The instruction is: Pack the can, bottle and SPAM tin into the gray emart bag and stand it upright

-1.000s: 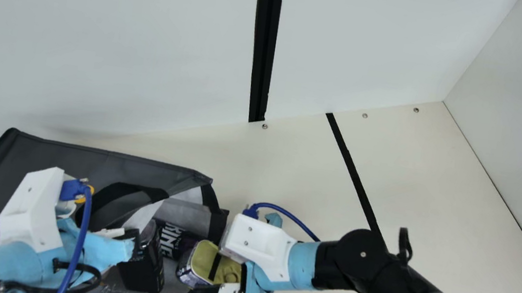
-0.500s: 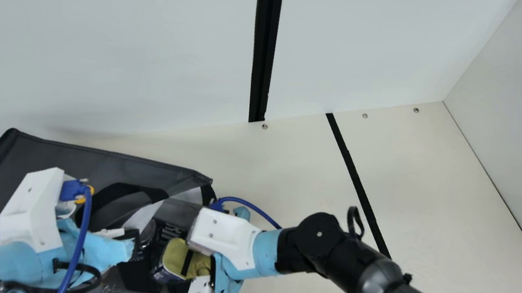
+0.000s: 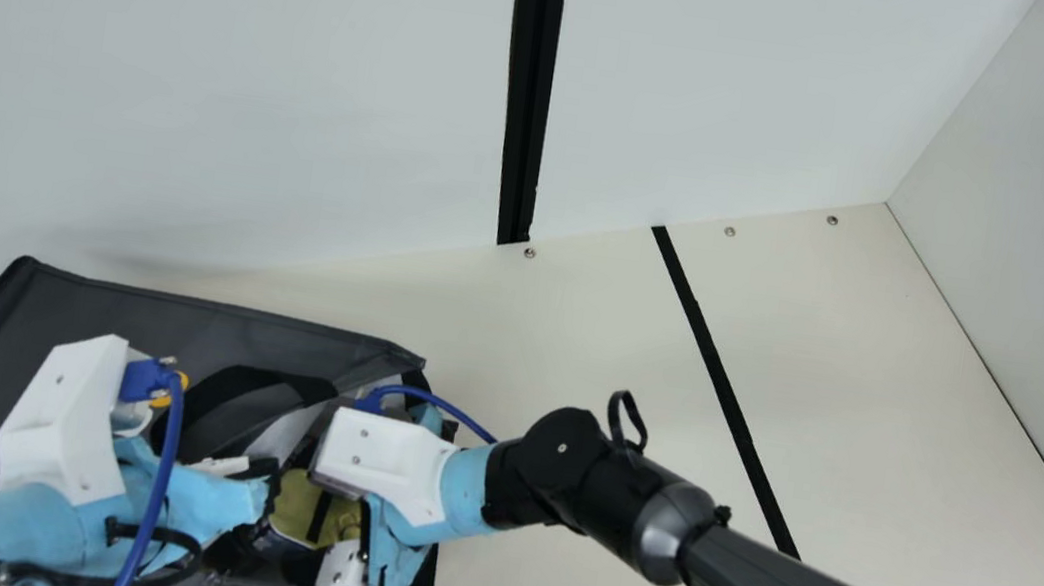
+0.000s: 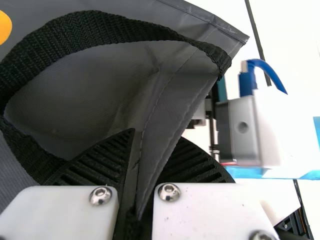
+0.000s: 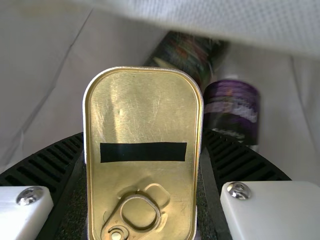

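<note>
Right fingers are holding parted by the SPAM tin's width, gripping its sides at the bag's mouth. Left fingers are pinching the gray emart bag's edge. Purple cylinder and darker cylinder, probably can and bottle, are lying inside. Tin's release and bag's standing up are remaining.

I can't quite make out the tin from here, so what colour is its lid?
Gold, with a black stripe; the right wrist view shows it best.
</note>
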